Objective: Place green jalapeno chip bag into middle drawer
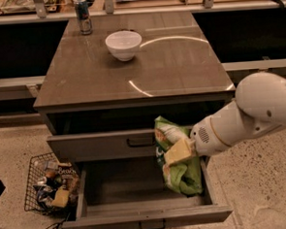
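Observation:
The green jalapeno chip bag (180, 175) hangs upright over the right part of the open middle drawer (139, 206), its lower end near the drawer's right wall. My gripper (178, 152) comes in from the right on a white arm and is shut on the bag's middle, a pale finger (177, 152) pressing on its front. The bag's top reaches up in front of the shallower drawer front with the black bar handle (140, 142). The drawer's grey floor shows to the left of the bag.
A white bowl (123, 44) and a can (82, 15) stand on the brown cabinet top (131, 73). A wire basket (48, 188) full of snack packets sits on the floor to the left of the drawer. Speckled floor lies on both sides.

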Available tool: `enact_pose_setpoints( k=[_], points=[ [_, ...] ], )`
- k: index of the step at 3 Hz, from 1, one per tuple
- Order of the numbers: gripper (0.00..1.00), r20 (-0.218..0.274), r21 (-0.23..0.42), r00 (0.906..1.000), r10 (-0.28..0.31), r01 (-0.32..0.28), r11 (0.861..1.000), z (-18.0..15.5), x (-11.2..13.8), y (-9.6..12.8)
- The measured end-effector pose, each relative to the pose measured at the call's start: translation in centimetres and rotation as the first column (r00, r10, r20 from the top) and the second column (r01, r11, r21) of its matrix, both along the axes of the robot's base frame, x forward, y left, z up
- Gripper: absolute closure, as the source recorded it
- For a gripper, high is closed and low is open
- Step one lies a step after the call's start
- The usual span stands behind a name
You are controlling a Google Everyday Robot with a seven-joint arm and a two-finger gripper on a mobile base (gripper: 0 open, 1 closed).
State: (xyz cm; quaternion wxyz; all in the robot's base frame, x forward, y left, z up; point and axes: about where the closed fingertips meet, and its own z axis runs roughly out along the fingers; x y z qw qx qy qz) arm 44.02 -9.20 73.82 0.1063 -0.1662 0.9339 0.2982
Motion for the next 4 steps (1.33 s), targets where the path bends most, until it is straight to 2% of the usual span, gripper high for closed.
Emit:
enact_pose_setpoints(
  k=[1,2,3,4],
  points=[
    [1.0,-0.073,0.052,0.9973,0.013,-0.009,0.999,-5.8,-1.4,0.3],
    [1.0,-0.148,0.083,0.989,-0.003,0.015,0.996,-11.5,-1.5,0.5],
    [1.0,-0.205,0.085,0.978,-0.037,0.055,0.995,-15.8,-0.9,0.1],
    [1.0,-0.242,0.061,0.9676,-0.071,0.088,0.994,-19.0,-0.2,0.1]
  ],
)
